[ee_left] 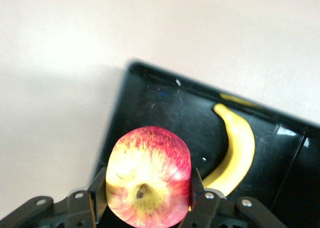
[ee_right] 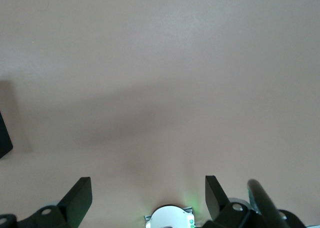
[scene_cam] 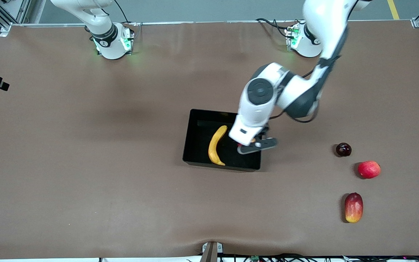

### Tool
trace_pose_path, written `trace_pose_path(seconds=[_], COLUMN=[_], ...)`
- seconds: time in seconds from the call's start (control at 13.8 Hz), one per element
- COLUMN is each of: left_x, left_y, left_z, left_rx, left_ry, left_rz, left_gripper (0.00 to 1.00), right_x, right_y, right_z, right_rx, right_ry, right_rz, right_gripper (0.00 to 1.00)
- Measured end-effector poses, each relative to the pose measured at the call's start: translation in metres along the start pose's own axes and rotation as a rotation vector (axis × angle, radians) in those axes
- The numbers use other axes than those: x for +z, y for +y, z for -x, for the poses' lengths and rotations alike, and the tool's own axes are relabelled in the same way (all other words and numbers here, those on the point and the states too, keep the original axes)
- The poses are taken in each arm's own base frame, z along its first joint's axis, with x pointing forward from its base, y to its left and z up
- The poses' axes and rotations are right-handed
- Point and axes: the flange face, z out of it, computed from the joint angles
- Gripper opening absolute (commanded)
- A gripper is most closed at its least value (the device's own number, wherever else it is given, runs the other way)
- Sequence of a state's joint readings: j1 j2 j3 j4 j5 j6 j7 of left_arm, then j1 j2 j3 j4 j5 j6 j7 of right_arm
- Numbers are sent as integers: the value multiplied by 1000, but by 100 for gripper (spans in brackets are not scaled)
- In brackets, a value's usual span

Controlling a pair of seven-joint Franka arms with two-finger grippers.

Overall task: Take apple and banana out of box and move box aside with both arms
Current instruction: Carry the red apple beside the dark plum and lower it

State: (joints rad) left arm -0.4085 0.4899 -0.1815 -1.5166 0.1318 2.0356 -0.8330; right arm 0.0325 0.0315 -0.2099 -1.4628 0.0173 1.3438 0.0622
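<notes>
We are clamping the left gripper (ee_left: 145, 200) on the apple (ee_left: 148, 177) over the box (scene_cam: 195, 145), beside the banana (scene_cam: 216, 145), for removal, while the right gripper (ee_right: 148, 195) is waiting spread and empty.

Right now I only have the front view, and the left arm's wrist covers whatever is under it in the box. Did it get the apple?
Observer: Yes. In the left wrist view the left gripper is shut on the apple, fingers on both sides.
Operator: Is the banana clear of it?
Observer: The banana lies in the box apart from the apple.
Operator: And the right gripper?
Observer: The right gripper is open over bare table, waiting.
</notes>
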Motion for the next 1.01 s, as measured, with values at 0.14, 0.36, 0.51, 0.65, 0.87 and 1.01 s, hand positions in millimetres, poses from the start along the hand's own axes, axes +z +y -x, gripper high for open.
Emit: trace_pose_path(seconds=[0.14, 0.36, 0.51, 0.65, 0.87, 1.01], left_x=[-21, -15, 11, 47, 98, 121], left_y=[-49, -123, -155, -174, -198, -211], left_z=[-39, -83, -94, -92, -90, -92], left_rx=[21, 55, 78, 83, 124, 122], left_ry=[4, -31, -78, -126, -136, -126], left_rz=[24, 7, -16, -60, -163, -164], left_gripper=[0, 0, 0, 0, 0, 0], right_x=[0, 0, 0, 0, 0, 0], right_y=[0, 0, 0, 0, 0, 0], right_z=[0, 0, 0, 0, 0, 0], right_rx=[0, 0, 0, 0, 0, 0], right_ry=[0, 0, 0, 0, -1, 0], right_rz=[0, 0, 0, 0, 0, 0], right_gripper=[100, 100, 100, 100, 100, 100])
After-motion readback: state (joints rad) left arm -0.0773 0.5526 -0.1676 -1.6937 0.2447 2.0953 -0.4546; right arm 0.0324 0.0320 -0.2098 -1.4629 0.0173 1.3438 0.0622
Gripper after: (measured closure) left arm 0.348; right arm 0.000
